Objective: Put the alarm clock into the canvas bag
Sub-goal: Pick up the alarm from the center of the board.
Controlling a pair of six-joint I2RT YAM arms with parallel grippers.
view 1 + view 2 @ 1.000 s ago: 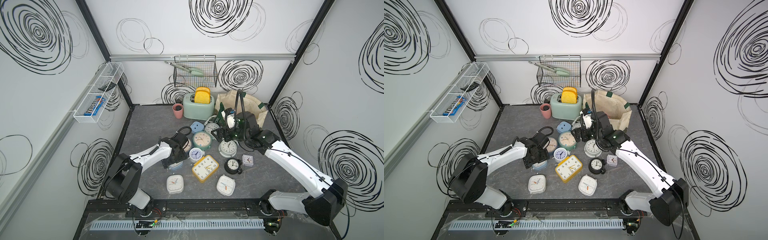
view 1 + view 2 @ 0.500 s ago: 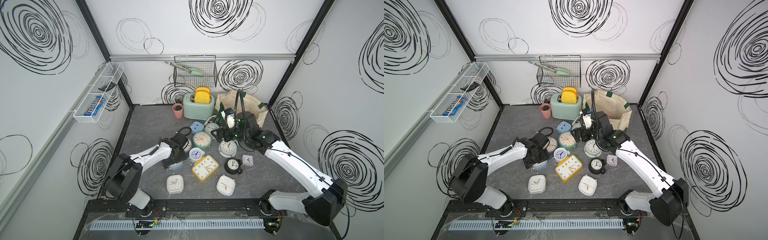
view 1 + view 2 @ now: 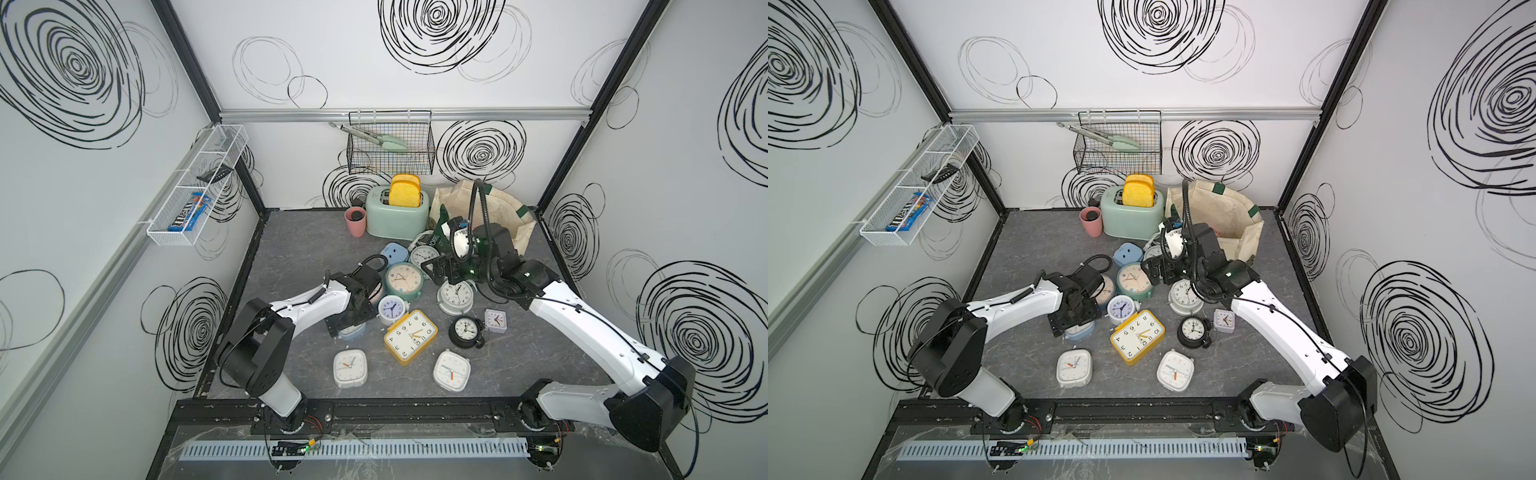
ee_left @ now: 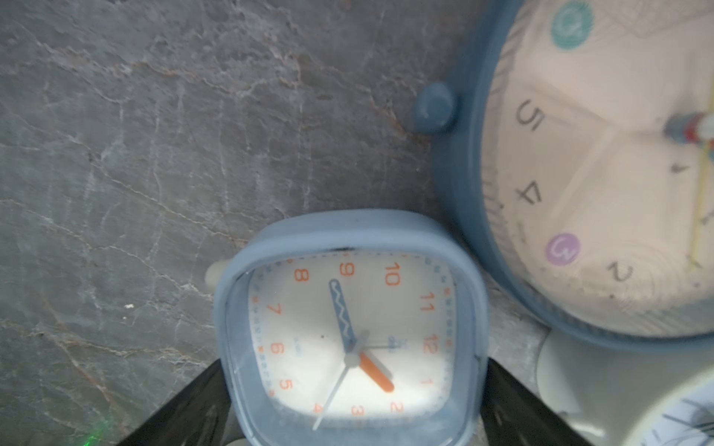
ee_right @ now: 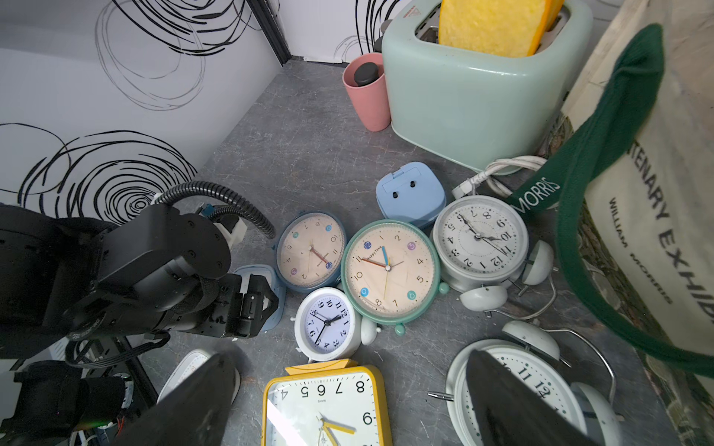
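Straddling a blue square alarm clock (image 4: pixel 347 340), my left gripper (image 4: pixel 353 368) holds its jaws spread wide, with one dark finger at each side of the case. From the wrist view I cannot tell whether the pads press the case or only stand beside it. The clock lies face up on the grey marbled table (image 4: pixel 154 154), just beside a larger blue-rimmed round clock (image 4: pixel 579 173). In both top views my gripper covers most of the square clock and only a pale blue edge (image 3: pixel 353 333) shows beneath it.

My right gripper (image 5: pixel 347 401) is also wide apart and holds nothing. It hangs over the heap of clocks, above the yellow rectangular clock (image 5: pixel 324 405) and the white twin-bell clock (image 5: pixel 541 386).

The canvas bag (image 3: pixel 453 199) stands open at the rear right of the table, just beside the mint toaster (image 3: pixel 397 216), which has yellow slices (image 3: pixel 405 195) in its slots. A pink cup (image 3: pixel 355 222) stands on the toaster's other side. The bag's dark green handle (image 5: pixel 602 154) droops over its lettered front, near my right wrist. The bag is well apart from the blue square alarm clock. Between them lie the mint-green round clock (image 3: pixel 403 280) and other clocks
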